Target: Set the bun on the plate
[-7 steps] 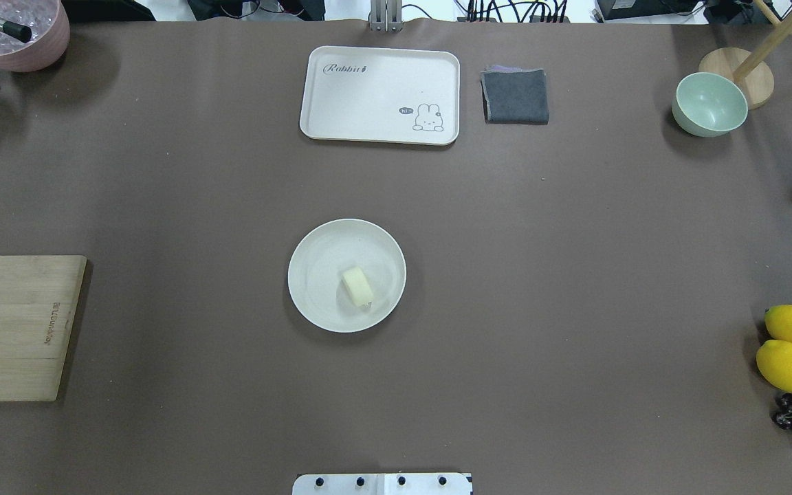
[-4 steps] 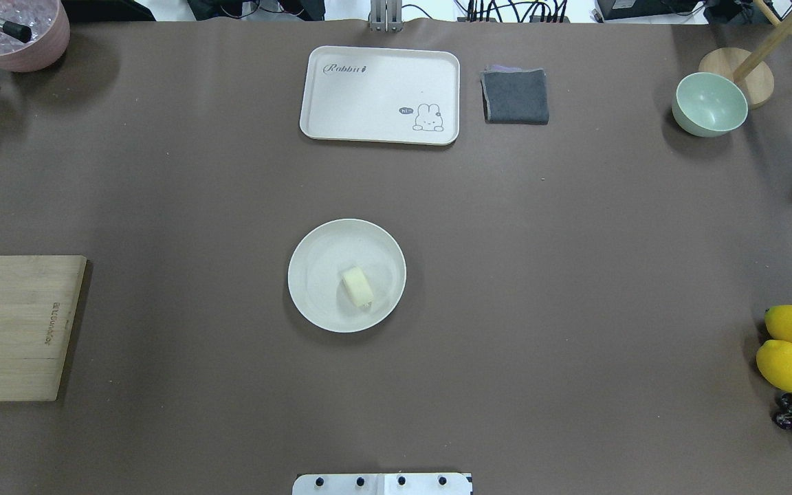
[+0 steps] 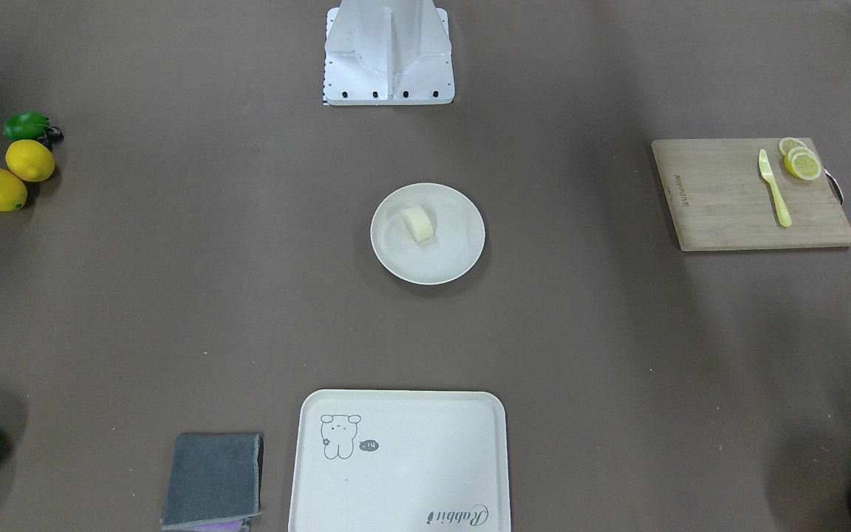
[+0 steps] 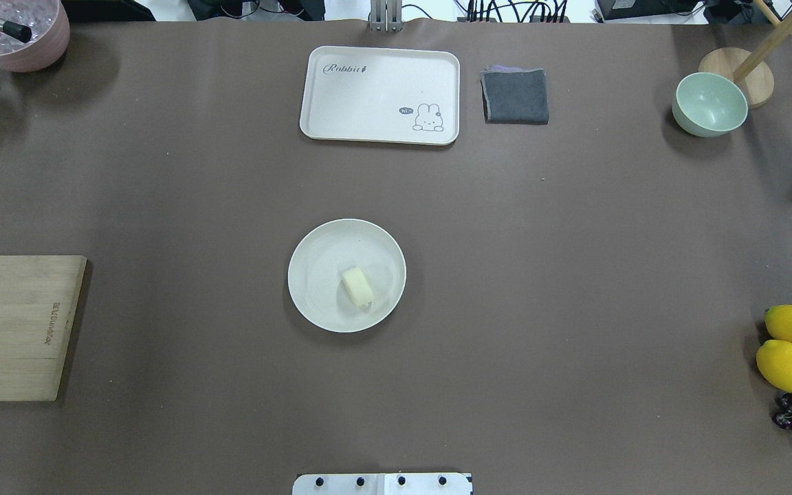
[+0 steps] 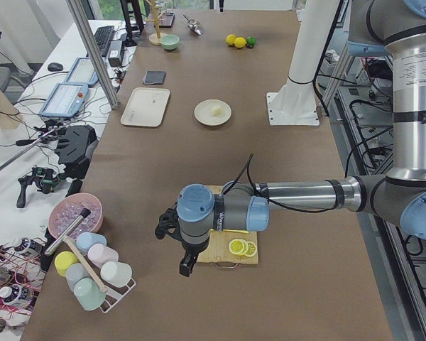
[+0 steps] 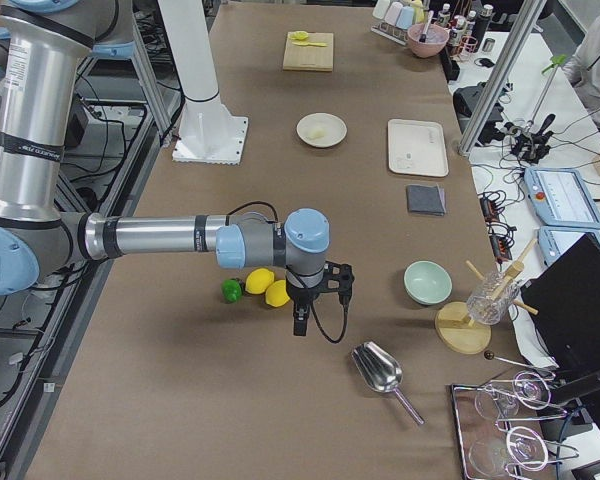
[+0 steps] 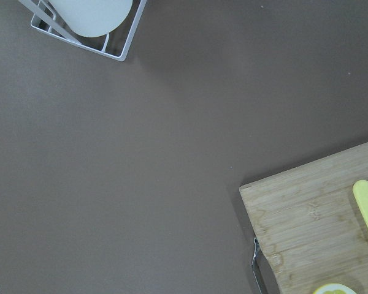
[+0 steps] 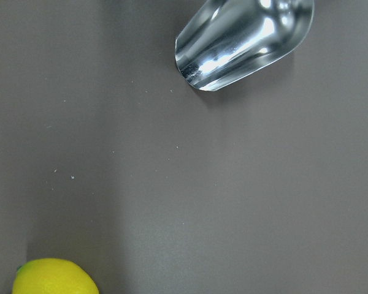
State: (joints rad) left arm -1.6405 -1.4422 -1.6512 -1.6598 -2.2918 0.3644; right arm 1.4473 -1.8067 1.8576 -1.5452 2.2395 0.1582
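Observation:
The pale cream bun [image 4: 357,287] lies on the round cream-white plate [image 4: 308,275] in the middle of the table, a little toward the robot's side of the plate's centre. From the front the bun [image 3: 418,222] rests free on the plate [image 3: 459,258] with nothing touching it. Both arms hang far from it. The left gripper [image 5: 187,266] hovers past the cutting board at the table's left end. The right gripper [image 6: 298,322] hovers by the lemons at the right end. Both show only in the side views, so I cannot tell whether they are open or shut.
A rectangular tray [image 4: 379,95] and a grey cloth [image 4: 515,96] lie at the far side. A green bowl [image 4: 709,104], a metal scoop [image 8: 245,40] and lemons [image 4: 785,365] with a lime sit on the right. A cutting board [image 3: 750,193] with lemon slices sits on the left.

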